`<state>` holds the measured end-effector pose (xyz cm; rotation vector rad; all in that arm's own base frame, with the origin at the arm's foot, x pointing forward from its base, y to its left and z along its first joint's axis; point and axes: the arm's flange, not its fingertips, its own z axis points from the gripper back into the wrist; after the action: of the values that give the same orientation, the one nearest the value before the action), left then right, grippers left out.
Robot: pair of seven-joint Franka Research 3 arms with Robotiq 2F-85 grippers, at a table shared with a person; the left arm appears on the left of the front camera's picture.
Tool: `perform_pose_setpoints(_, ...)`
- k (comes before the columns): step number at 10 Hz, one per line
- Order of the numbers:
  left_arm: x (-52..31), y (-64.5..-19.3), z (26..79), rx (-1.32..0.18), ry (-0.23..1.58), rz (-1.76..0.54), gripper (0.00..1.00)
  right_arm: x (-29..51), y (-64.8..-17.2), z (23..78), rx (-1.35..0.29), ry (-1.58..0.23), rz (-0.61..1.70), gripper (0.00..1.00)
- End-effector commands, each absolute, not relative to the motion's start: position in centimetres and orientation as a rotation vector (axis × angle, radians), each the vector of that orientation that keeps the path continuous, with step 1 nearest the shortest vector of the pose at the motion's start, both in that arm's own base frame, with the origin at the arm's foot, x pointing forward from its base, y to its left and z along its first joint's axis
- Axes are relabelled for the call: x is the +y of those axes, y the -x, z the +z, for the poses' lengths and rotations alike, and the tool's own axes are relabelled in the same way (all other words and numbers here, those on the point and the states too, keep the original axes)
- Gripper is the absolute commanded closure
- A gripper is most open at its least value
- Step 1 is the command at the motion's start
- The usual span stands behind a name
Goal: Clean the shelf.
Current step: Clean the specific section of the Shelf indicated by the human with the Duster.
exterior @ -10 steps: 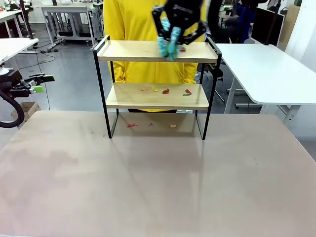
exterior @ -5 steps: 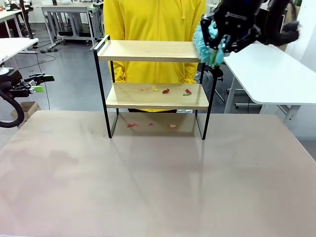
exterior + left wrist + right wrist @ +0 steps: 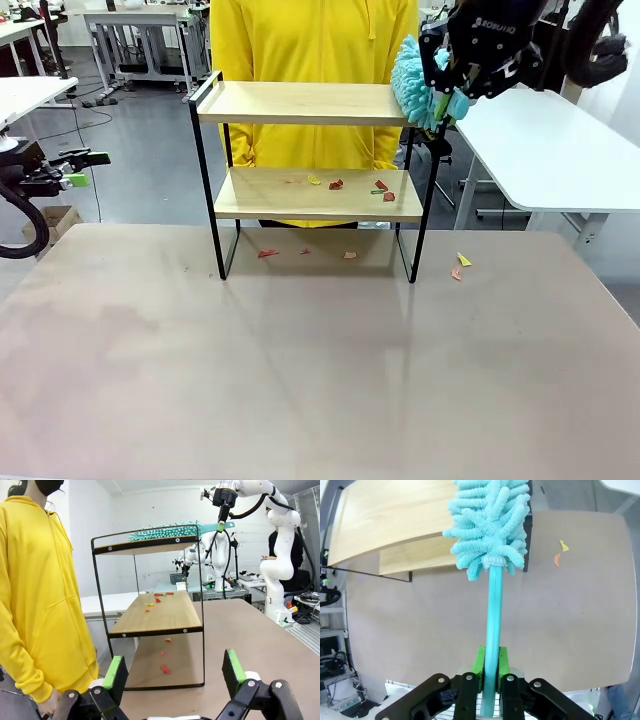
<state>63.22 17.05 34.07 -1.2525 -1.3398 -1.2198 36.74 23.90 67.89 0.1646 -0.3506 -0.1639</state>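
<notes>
Spotter: Since a sec ago your R gripper (image 3: pixel 490 664) has swept from mid-board out past the R end of the small two-tier shelf (image 3: pixel 300 103) (light wood boards, thin black frame). Two small scraps (image 3: pixel 463 260) have also turned up on the beige table (image 3: pixel 320 380), just R of the frame.

Op: Grip ok?

Spotter: Yes. Jaws are clamped tight on the thin handle of the fluffy turquoise duster (image 3: pixel 410 82). Its head sits at the R side rail, approx. level w/ the top board.

Op: What's left?

Spotter: The lower board (image 3: pixel 260 195) carries red and yellow bits (image 3: pixel 336 184), mostly on its R half. More bits lie on the table under the shelf. I'd judge you're partway, top tier done.

Op: Which way do I go?

Spotter: Down and to your L. The shelf stands at the far side, mid-table, w/ its long axis running L-R across you. So the lower board lies below the duster and inboard of it. You'd need the head in btw the two boards, then sweep along that axis. The R rail prob. blocks a straight side entry. Your R arm is the near one. Your L gripper (image 3: pixel 174 669) is spread wide, holding nothing, well off the shelf's L end. A person in a yellow hoodie (image 3: pixel 300 40) stands right behind the shelf, so don't push through.
</notes>
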Motion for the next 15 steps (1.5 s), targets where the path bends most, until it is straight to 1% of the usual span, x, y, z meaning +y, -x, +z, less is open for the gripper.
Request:
perform_pose_setpoints(1,17.0,-63.1,34.3,-1.340,1.246,-1.218,0.00,23.6,-36.8,68.0,-0.335,-0.163,-0.188,0.87)
perform_pose_setpoints(4,17.0,-63.1,34.3,-1.340,1.246,-1.218,0.00,23.6,-36.8,67.8,-0.342,-0.157,-0.172,0.87)
perform_pose_setpoints(6,17.0,-63.1,34.3,-1.340,1.246,-1.218,0.00,20.7,-35.9,69.2,-0.347,-0.188,-0.066,0.87)
perform_pose_setpoints(10,17.0,-63.1,34.3,-1.340,1.246,-1.218,0.00,18.1,-32.5,72.2,-0.341,-0.271,0.203,0.87)
perform_pose_setpoints(13,17.0,-63.1,34.3,-1.340,1.246,-1.218,0.00,15.7,-28.8,73.7,-0.243,-0.331,0.484,0.87)
perform_pose_setpoints(15,17.0,-63.1,34.3,-1.340,1.246,-1.218,0.00,14.5,-26.9,72.7,-0.161,-0.346,0.650,0.87)
